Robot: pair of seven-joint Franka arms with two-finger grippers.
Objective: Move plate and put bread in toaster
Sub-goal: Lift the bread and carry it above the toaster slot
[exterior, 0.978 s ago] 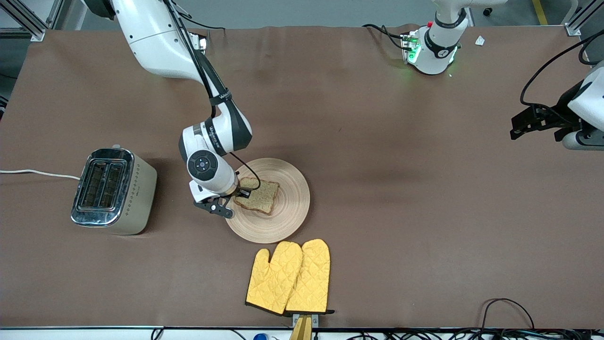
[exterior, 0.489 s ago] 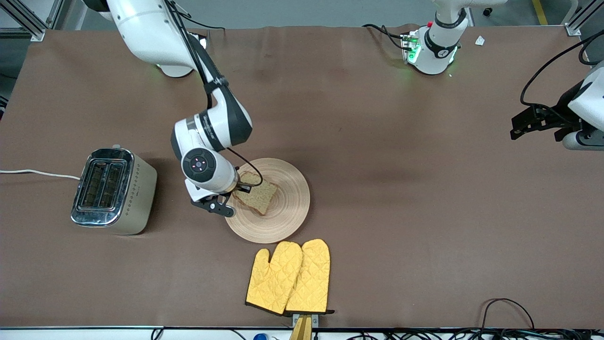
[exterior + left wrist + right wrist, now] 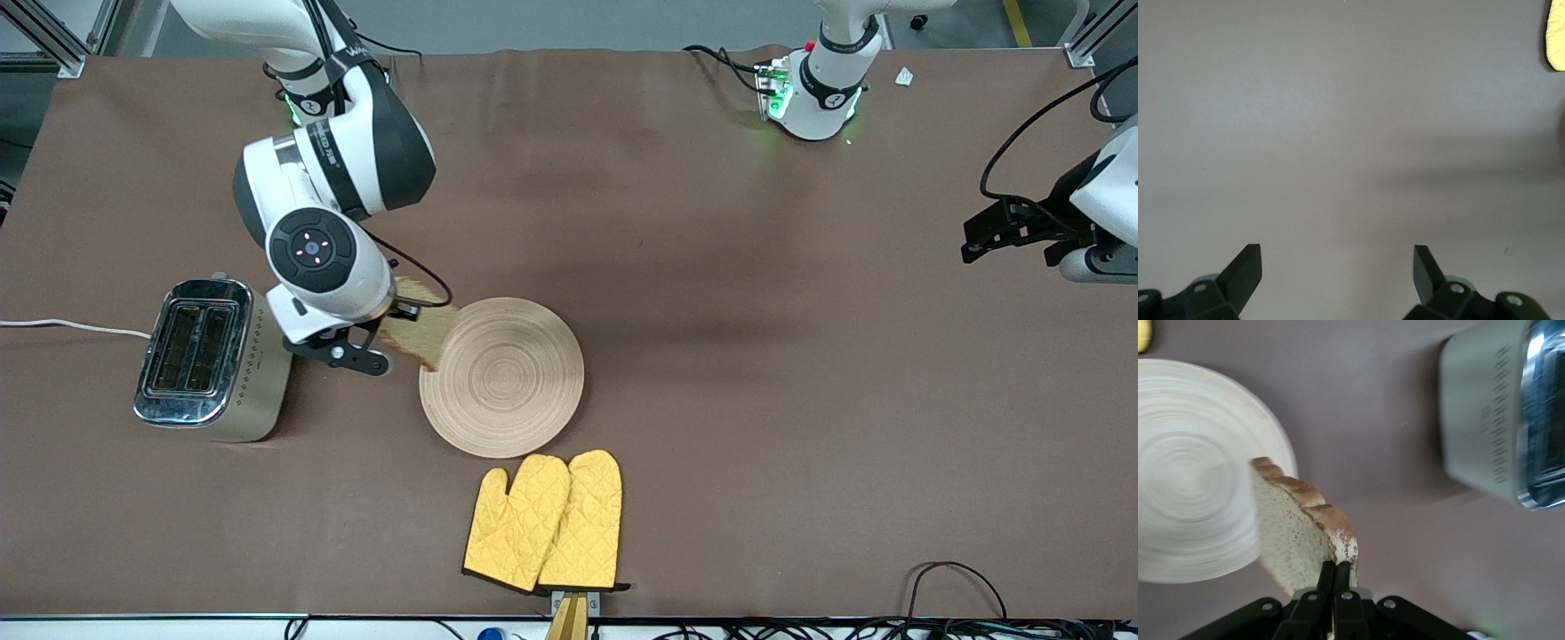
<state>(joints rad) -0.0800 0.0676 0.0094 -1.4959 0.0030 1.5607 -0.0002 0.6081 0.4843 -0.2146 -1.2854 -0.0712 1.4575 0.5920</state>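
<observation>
one slice up, two slots waiting

the right gripper has its jaws clamped on the bread, held on edge in the air between the plate and the toaster. to finish well, i'd say keep the slice upright, line its thin edge with a slot, then lower straight. the left gripper waits, jaws apart, over bare worktop, well apart from the toaster.

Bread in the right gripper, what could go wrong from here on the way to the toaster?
The right gripper pinches the bread only at one edge, so the slice might sag, tear or slip out. It hangs between the plate and the toaster, not yet lined up with a slot, and could catch the chrome rim.
</observation>
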